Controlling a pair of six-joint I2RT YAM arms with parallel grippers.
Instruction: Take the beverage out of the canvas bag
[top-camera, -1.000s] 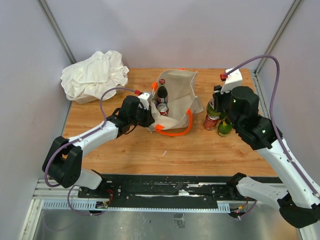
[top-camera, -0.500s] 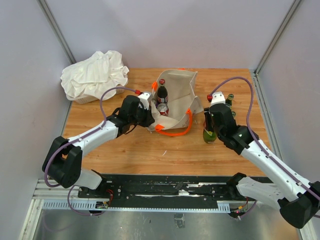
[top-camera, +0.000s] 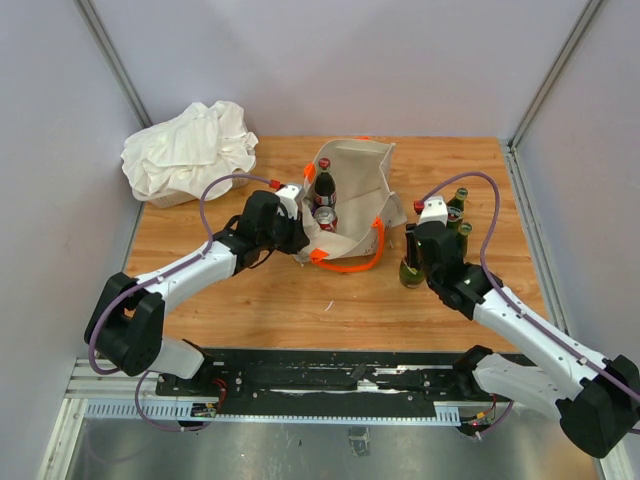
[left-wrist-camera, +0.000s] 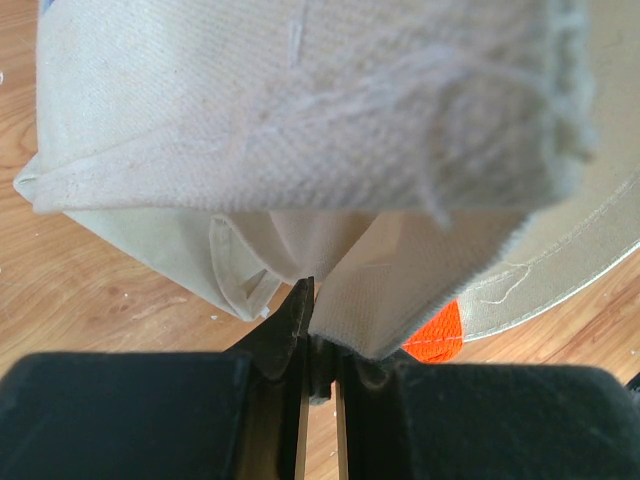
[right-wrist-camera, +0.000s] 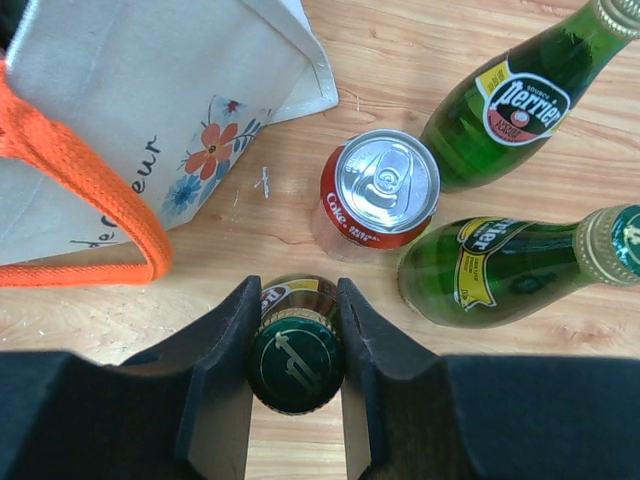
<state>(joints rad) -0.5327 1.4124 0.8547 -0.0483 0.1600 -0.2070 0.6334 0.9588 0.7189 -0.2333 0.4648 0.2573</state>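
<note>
The beige canvas bag (top-camera: 352, 195) with orange handles (top-camera: 350, 262) stands open mid-table. Inside it stand a dark cola bottle (top-camera: 322, 183) and a red can (top-camera: 325, 217). My left gripper (top-camera: 300, 236) is shut on the bag's near-left rim; in the left wrist view the canvas (left-wrist-camera: 300, 120) is pinched between the jaws of my left gripper (left-wrist-camera: 318, 320). My right gripper (right-wrist-camera: 296, 340) is shut on the cap of a green bottle (right-wrist-camera: 296, 362), which stands upright on the table (top-camera: 411, 270) right of the bag (right-wrist-camera: 150, 110).
A red Coke can (right-wrist-camera: 380, 190) and two green Perrier bottles (right-wrist-camera: 505, 100) (right-wrist-camera: 510, 268) stand just beyond the held bottle. A white cloth heap (top-camera: 190, 148) lies at the far left corner. Grey walls close in the table's back and sides.
My right arm has come down and toward the near edge with the green bottle, from high over the group to where the bottle stands on the table. The left arm and bag have not moved.
</note>
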